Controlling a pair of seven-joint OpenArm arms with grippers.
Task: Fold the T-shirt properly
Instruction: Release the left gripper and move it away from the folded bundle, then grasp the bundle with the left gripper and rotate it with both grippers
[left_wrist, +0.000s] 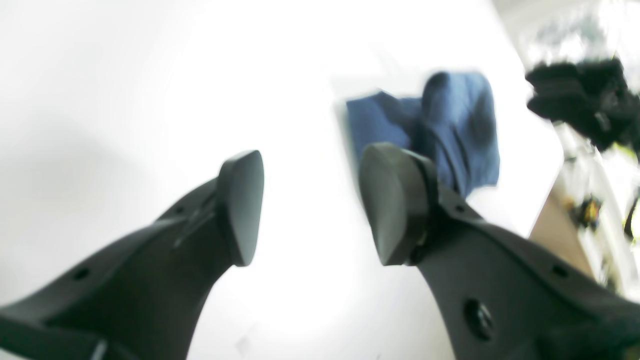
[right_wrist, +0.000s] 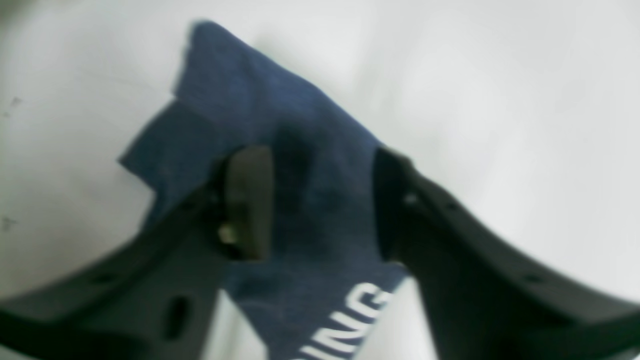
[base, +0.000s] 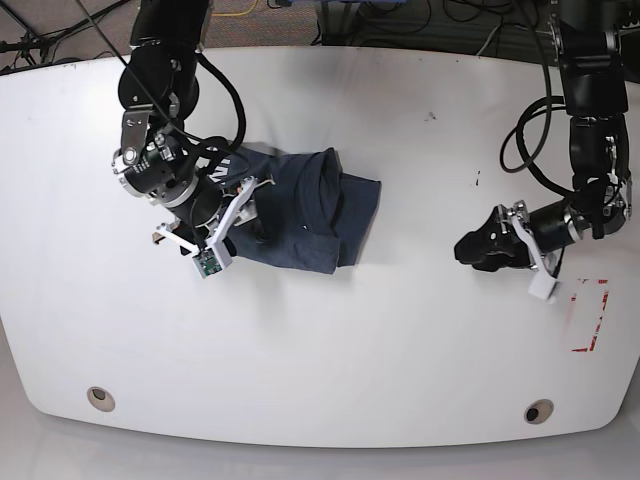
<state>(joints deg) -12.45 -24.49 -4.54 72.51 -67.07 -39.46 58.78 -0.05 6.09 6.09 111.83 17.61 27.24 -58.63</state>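
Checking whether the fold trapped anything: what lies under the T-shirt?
Only the white table shows around the bunched T-shirt. The cloth hides whatever is beneath it. The right gripper sits over its edge, jaws apart astride the fabric.

One T-shirt (base: 300, 215) lies on one white table (base: 400, 350) — a single dark blue garment. Two arms reach over the table, each ending in one gripper: the left gripper (base: 480, 250) and the right gripper (base: 232, 205) — two grippers, each with two fingers. Two round holes (base: 100, 397) sit near the table's front edge. One red-outlined mark (base: 590, 315) shows near the edge.
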